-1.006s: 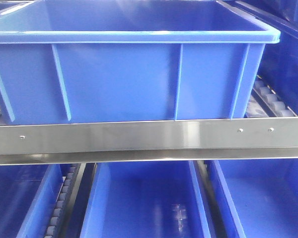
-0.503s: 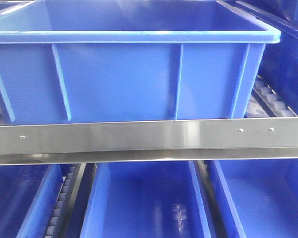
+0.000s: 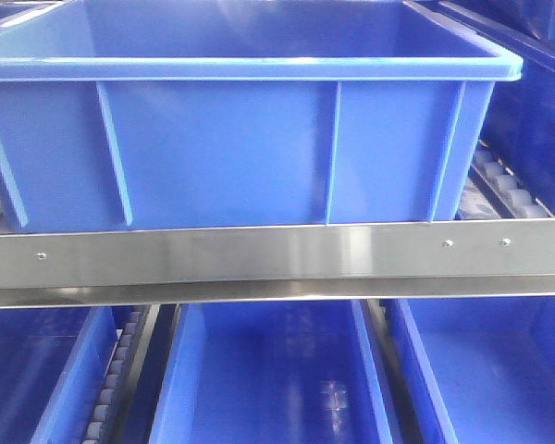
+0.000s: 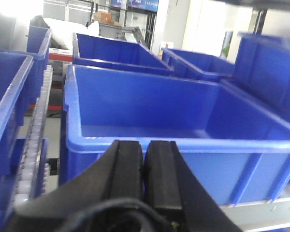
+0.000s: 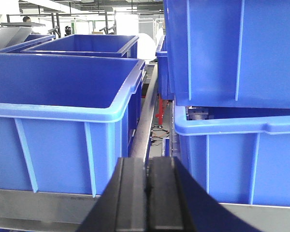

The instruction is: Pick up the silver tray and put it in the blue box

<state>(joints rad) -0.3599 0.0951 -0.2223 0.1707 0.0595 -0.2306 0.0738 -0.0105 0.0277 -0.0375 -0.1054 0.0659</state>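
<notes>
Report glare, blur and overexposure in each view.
Front view: soft overall, bright glare streak on the steel rail. Left wrist view: windows blown out behind, shut left claw blurred. Right wrist view: background overexposed, blue box fairly sharp, right claw soft.

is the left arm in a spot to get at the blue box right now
Probably not yet. The left gripper, jaws shut and empty, is still well back from the blue box, with nothing between them and the box's open top unobstructed. The silver tray shows in no view, so there is nothing to place.
</notes>
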